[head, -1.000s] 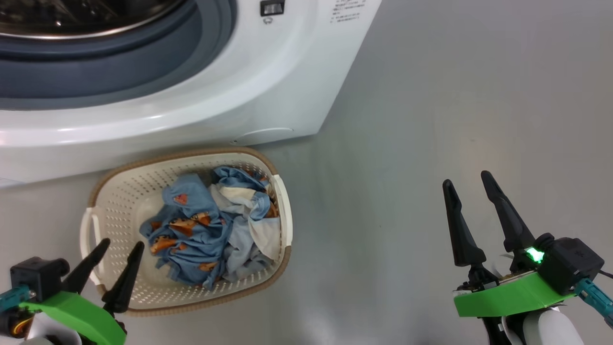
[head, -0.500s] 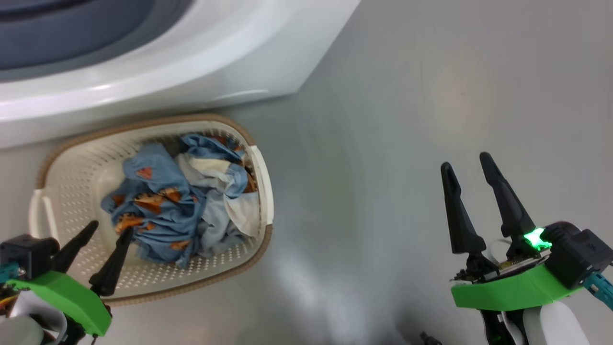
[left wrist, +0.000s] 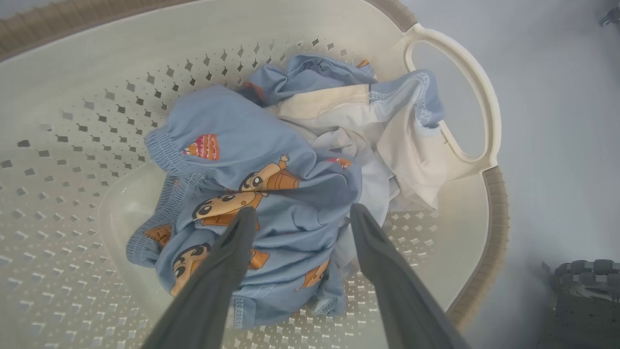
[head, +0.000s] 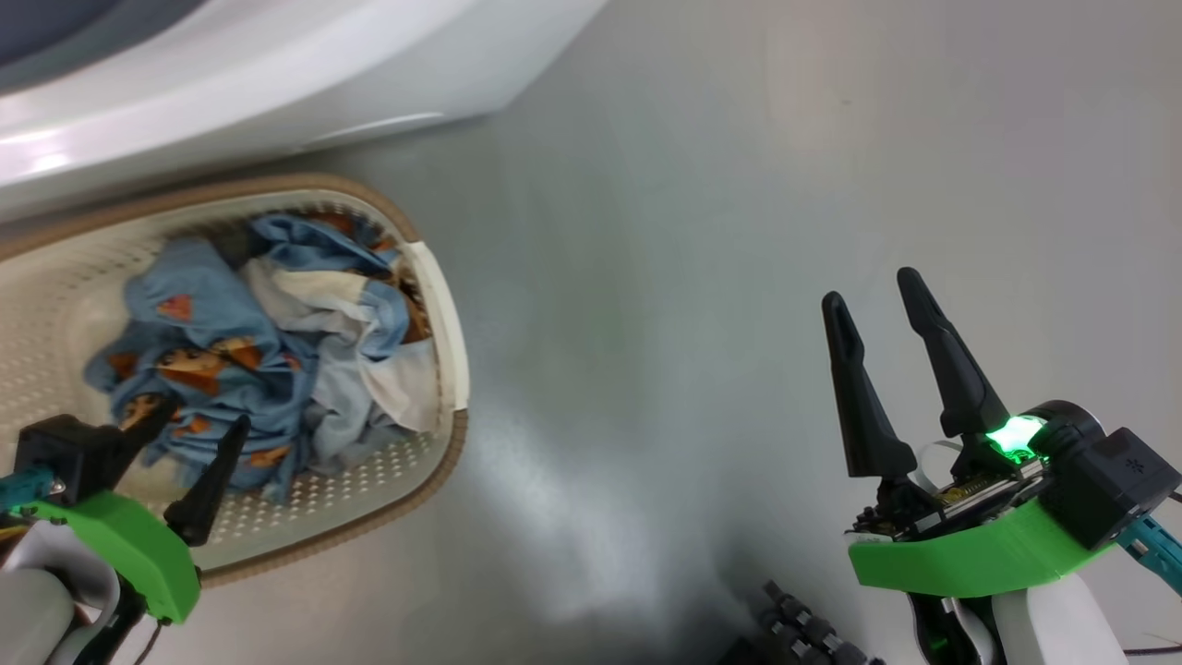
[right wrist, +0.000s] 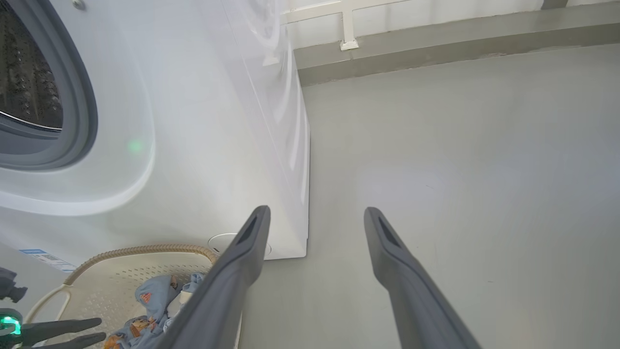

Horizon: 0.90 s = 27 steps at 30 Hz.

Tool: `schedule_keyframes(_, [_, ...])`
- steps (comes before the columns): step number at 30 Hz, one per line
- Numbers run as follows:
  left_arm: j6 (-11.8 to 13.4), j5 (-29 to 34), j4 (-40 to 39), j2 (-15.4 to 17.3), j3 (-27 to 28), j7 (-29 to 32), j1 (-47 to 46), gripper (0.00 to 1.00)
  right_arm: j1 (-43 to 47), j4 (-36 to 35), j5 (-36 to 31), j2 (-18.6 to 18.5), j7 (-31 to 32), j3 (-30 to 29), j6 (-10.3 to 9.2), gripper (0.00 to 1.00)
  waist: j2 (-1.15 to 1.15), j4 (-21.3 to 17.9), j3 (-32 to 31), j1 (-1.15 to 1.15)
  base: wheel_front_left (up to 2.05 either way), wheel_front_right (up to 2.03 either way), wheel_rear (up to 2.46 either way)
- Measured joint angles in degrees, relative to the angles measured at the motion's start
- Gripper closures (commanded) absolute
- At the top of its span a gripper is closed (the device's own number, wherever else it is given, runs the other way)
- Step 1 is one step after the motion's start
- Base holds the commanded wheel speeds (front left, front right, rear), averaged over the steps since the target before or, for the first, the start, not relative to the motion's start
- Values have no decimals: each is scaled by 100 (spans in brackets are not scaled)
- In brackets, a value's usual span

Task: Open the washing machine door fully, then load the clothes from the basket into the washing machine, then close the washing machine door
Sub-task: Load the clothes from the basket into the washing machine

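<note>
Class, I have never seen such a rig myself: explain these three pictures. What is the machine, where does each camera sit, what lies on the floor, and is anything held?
It is a wheeled robot with two arms, each ending in a two-fingered gripper. The head picture looks down from the robot's head: the left gripper hangs over a cream basket of clothes, the right gripper over the grey floor. The basket stands on the floor before a white washing machine. The left wrist camera looks along that gripper's fingers at the blue cartoon-print garments; the right wrist camera sees the machine's steel drum. Both grippers are open and hold nothing.
</note>
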Motion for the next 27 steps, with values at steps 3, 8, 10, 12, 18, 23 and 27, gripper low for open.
schedule_keyframes(3, [0,81,90,49,-165,0,-157,0,-1,-57,118,1,0,53,0,0,0,-102,123,0,0,0,0])
schedule_keyframes(8, [0,225,348,190,-453,0,-450,0,0,-121,185,5,0,168,0,0,0,-264,335,0,0,0,0])
schedule_keyframes(10, [0,275,436,222,-559,0,-556,0,1,-141,189,8,0,209,0,0,0,-329,414,0,0,0,0])
schedule_keyframes(12, [0,299,510,243,-695,0,-639,0,2,-157,223,12,0,229,0,0,0,-392,479,0,0,0,0])
schedule_keyframes(18, [0,680,928,376,-1039,0,-877,0,3,-255,243,23,0,324,0,0,0,-576,610,0,0,0,0])
schedule_keyframes(23, [0,964,1218,390,-1024,0,-1105,0,21,-305,274,31,-1,392,0,0,0,-678,691,0,0,0,0])
schedule_keyframes(27, [0,975,1549,391,-1385,0,-1117,0,23,-322,275,36,-1,430,0,0,0,-755,707,0,0,0,0])
